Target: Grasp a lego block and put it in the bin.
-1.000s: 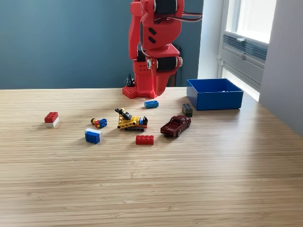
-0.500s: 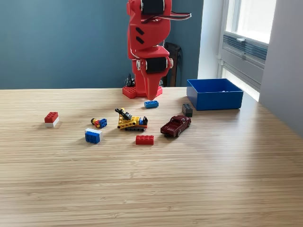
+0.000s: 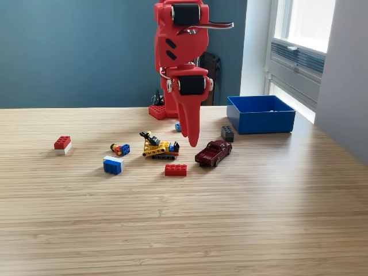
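red arm's gripper [image 3: 192, 141] pointed straight down above the table [image 3: 241, 218], tip hanging between yellow lego vehicle [image 3: 159, 148] and dark red toy car [image 3: 213, 152]. jaws were partly open, nothing held. partly hid a small blue block [image 3: 178, 127] behind. red lego block [image 3: 175, 169] lay flat in front of the tip, apart from it. blue bin [image 3: 261, 114] sat at exterior view's right, well apart; dark grey block [image 3: 227, 133] near its corner. red-and-white block [image 3: 62, 144] far left.
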Tool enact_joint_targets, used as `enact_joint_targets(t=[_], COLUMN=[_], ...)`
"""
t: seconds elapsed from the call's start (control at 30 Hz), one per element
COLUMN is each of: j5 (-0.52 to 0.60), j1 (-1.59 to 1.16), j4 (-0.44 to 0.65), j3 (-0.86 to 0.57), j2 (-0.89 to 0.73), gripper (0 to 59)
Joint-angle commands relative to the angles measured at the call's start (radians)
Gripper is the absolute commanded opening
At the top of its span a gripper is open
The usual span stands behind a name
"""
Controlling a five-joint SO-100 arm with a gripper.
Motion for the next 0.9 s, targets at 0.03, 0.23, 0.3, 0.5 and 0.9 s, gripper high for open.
enact_joint_targets(t=[0.03,0.23,0.3,0.5,0.9], j5=[0.018,0.037,0.048,0.066,0.110], j1=[0.002,0.003,0.005,0.014,0.075], j4=[-0.094,-0.138,-0.138,-0.129,-0.017], j3=[0.052,0.071,0.048,-0.028,-0.261], j2=[0.015,0.002,-0.041,-0.167,-0.311], gripper=[27.3,24.3,22.7,20.5,15.0])
